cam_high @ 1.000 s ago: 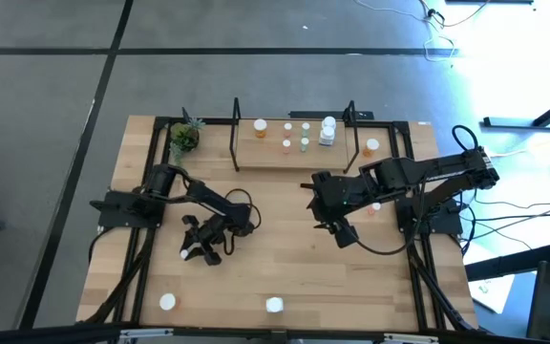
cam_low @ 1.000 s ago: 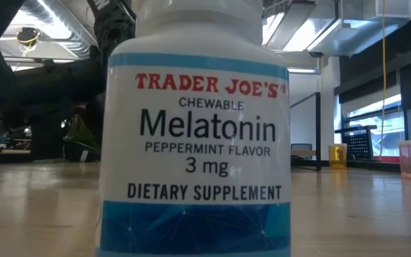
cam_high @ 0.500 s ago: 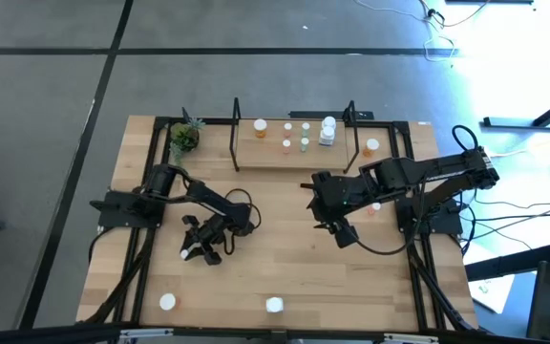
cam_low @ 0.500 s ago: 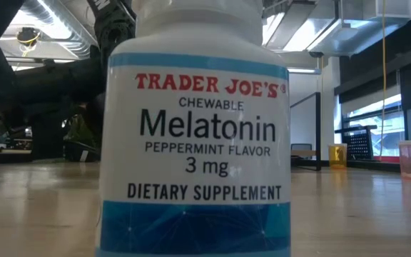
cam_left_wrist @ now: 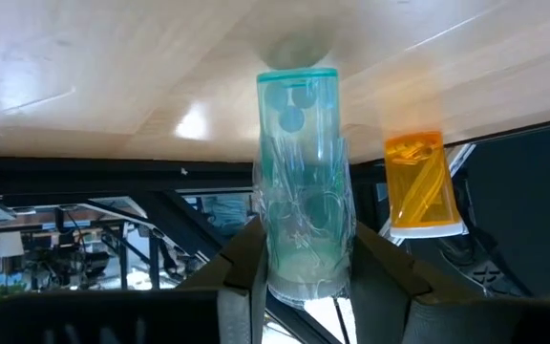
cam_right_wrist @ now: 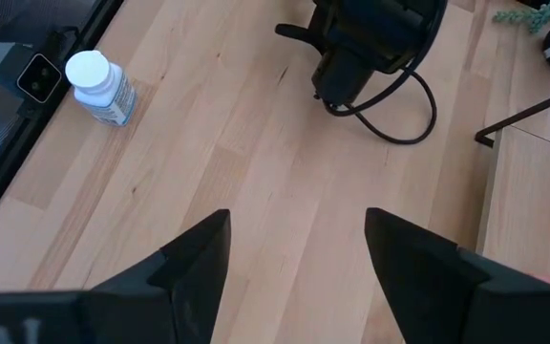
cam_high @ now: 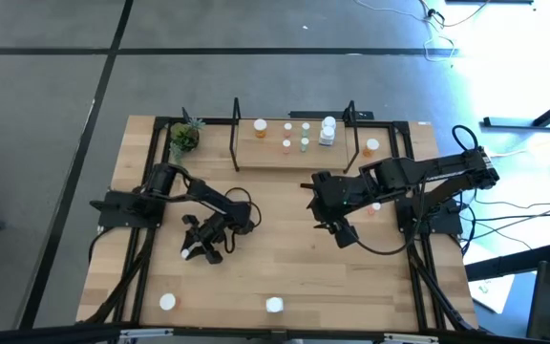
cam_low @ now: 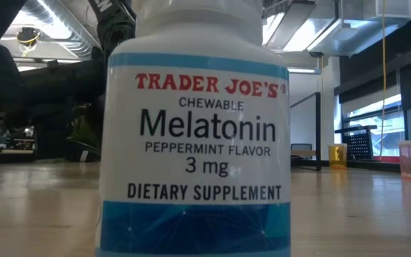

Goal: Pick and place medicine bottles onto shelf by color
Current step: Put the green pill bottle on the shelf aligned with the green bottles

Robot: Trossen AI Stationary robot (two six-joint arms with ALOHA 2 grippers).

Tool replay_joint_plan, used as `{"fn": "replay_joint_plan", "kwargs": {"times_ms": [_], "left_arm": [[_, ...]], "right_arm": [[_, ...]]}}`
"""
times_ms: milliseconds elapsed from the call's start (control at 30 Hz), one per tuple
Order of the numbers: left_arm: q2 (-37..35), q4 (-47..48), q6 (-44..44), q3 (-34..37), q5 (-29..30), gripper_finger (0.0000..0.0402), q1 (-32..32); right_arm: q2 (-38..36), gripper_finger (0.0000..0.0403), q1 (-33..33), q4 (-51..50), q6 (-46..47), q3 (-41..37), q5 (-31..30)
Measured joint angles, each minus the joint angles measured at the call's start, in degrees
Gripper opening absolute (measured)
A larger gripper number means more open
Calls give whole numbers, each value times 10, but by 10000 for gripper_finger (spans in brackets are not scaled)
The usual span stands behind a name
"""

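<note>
My left gripper (cam_high: 197,250) sits low over the table's left middle, shut on a pale green see-through medicine bottle (cam_left_wrist: 299,172); its white cap (cam_high: 185,253) shows from above. My right gripper (cam_high: 342,234) hangs open above the table's right middle with nothing between its fingers (cam_right_wrist: 299,258). The shelf (cam_high: 256,158) stands at the far edge and carries several small bottles, among them an orange one (cam_high: 287,144) and a larger white one (cam_high: 327,130). A white melatonin bottle (cam_high: 274,305) stands upright at the near edge and fills the low view (cam_low: 195,135). My left gripper pinches the pale green bottle's body near its cap end (cam_left_wrist: 304,263) between its two fingers (cam_left_wrist: 242,272), one on each side. The bottle sticks out beyond the fingertips, with its base (cam_left_wrist: 299,76) toward the table. I cannot tell whether the base touches the wood.
An orange bottle (cam_left_wrist: 423,182) stands near the front left edge (cam_high: 167,302). Two more bottles stand right of the shelf (cam_high: 373,146) and under the right arm (cam_high: 375,207). A small potted plant (cam_high: 184,137) stands at the far left corner.
</note>
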State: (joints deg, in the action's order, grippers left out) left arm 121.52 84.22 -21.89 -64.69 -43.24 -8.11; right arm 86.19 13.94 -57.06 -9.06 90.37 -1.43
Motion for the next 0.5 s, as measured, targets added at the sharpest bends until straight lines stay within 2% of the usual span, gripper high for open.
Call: {"fn": "replay_joint_plan", "kwargs": {"times_ms": [500], "left_arm": [[0,0,2,0,-14,96,32]], "right_arm": [[0,245,0,0,0,0,0]]}}
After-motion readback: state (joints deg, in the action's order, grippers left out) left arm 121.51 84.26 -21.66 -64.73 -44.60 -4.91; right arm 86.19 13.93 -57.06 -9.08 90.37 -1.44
